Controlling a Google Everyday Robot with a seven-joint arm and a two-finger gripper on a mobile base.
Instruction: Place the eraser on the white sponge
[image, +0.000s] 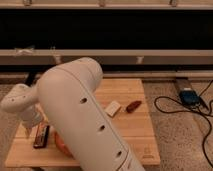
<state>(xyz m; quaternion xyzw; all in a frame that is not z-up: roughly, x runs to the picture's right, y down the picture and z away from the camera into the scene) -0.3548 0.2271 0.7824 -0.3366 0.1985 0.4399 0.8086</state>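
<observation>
The eraser (41, 136), a flat black bar with an orange-brown edge, lies on the wooden table (135, 140) near its front left corner. The white sponge (113, 108), a small cream block, lies near the table's middle, well to the right of the eraser. My gripper (31, 123) hangs under the white wrist at the far left, just above and left of the eraser. My large white arm covers the table's middle left and hides most of the orange plate (60, 143).
A reddish-brown oval object (133, 106) lies just right of the sponge. A blue device (189, 96) with black cables sits on the floor to the right. A dark wall with rails runs behind the table.
</observation>
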